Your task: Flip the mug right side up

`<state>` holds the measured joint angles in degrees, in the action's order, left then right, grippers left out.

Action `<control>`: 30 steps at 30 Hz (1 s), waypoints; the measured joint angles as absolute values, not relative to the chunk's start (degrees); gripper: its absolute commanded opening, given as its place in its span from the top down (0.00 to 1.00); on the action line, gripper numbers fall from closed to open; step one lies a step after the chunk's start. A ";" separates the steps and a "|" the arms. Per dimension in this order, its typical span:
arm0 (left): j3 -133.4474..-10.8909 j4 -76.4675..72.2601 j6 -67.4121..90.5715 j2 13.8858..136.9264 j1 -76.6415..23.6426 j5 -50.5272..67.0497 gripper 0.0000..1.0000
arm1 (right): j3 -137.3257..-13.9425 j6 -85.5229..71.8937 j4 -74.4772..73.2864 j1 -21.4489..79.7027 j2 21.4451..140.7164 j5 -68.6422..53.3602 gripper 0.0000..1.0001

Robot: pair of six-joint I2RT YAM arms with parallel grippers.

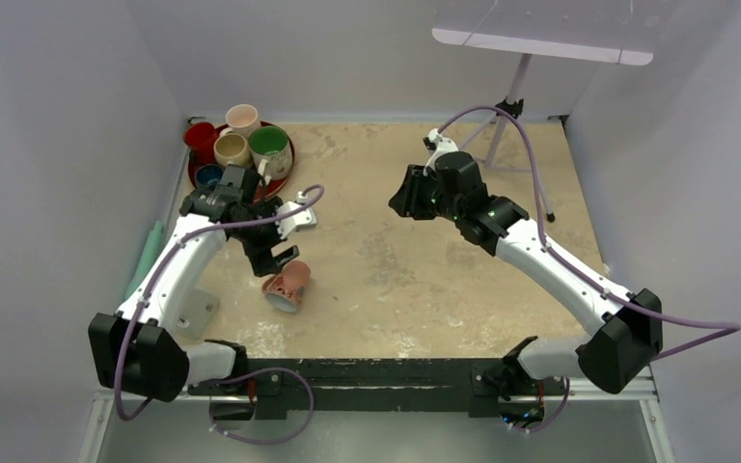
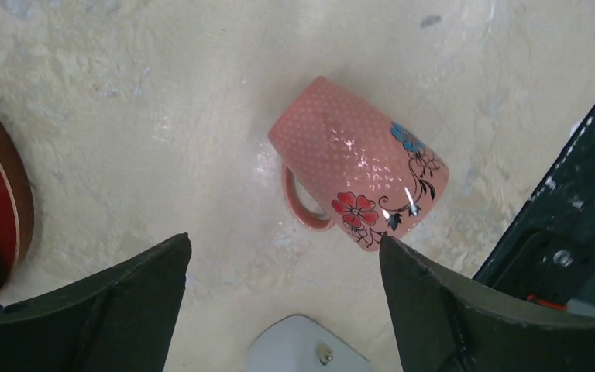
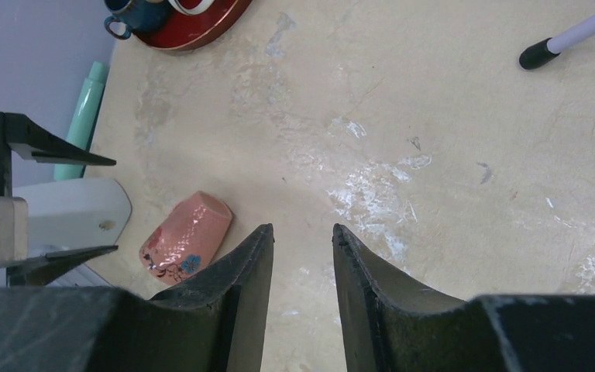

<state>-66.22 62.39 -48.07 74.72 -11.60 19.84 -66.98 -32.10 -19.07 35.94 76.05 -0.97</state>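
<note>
Table (image 1: 396, 260): beige, mottled, with white scuffs. Pale grey walls (image 1: 58, 96) enclose it. A red tray (image 3: 201, 27) of cups sits in the far left corner. The pink mug (image 2: 356, 163) lies on its side on the table, near the tray on its near side. Left gripper (image 2: 283, 244) hangs above the mug, jaws wide apart and empty. The mug lies just beyond the gap, untouched. Right gripper (image 3: 302, 232) is well right of the tray, jaws narrowly parted, holding nothing.
</note>
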 measured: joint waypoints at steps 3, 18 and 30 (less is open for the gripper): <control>-61.89 62.72 -55.11 71.26 -12.10 20.29 0.00 | -66.87 -31.86 -19.07 35.94 75.53 -0.97 0.62; -43.75 53.82 -60.51 64.90 -17.61 18.02 0.00 | -65.71 -30.94 -18.22 35.94 72.69 0.54 0.61; -38.04 35.27 -53.06 65.12 -19.31 7.75 0.64 | -63.42 -31.42 -16.78 35.94 70.61 0.45 0.62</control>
